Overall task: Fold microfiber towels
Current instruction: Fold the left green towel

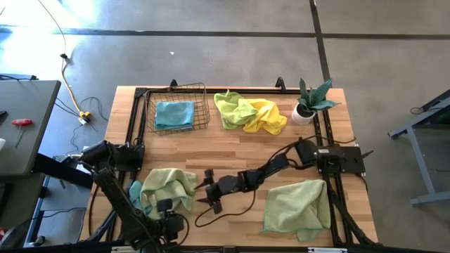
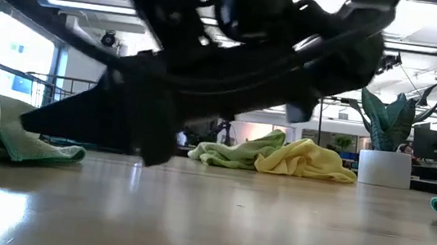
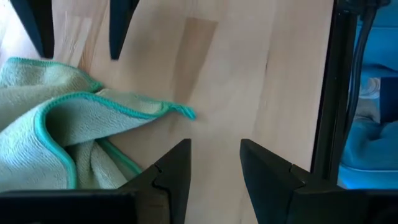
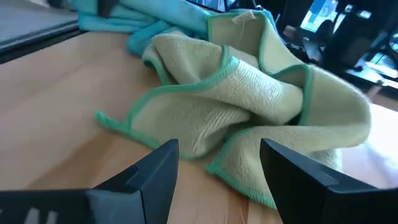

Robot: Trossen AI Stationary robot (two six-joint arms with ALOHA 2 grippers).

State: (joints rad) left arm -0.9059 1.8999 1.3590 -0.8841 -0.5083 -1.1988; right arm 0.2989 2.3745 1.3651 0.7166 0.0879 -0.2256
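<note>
1. High view: the right arm reaches from its base at the table's right edge across the wooden table (image 1: 225, 144) toward the left, lying low and stretched out. The right gripper (image 1: 204, 191) sits near the table's middle front, its fingers spread and empty, aimed at the crumpled sage towel (image 1: 167, 186) just beside it. A light blue towel (image 1: 136, 190) peeks out from that towel's left side. The left arm is bent at the front left corner, and the left gripper (image 1: 164, 208) hangs at the crumpled towel's front edge. A second sage towel (image 1: 297, 205) lies spread at the front right. A blue towel (image 1: 174, 114) lies in the wire basket (image 1: 202, 105) at the back left; a lime towel (image 1: 232, 109) and a yellow towel (image 1: 268, 116) are heaped together beside a potted plant (image 1: 309, 102).

2. Low view: a dark arm slants across close above the tabletop, one finger tip pointing at the sage towel on the left.

3. Left wrist view: the left gripper's fingers (image 3: 171, 171) stand apart, gripping nothing, over bare wood beside the towel's teal-hemmed corner.

4. Right wrist view: the right gripper's fingers (image 4: 152, 168) are open wide and empty, just short of the rumpled sage towel.
</note>
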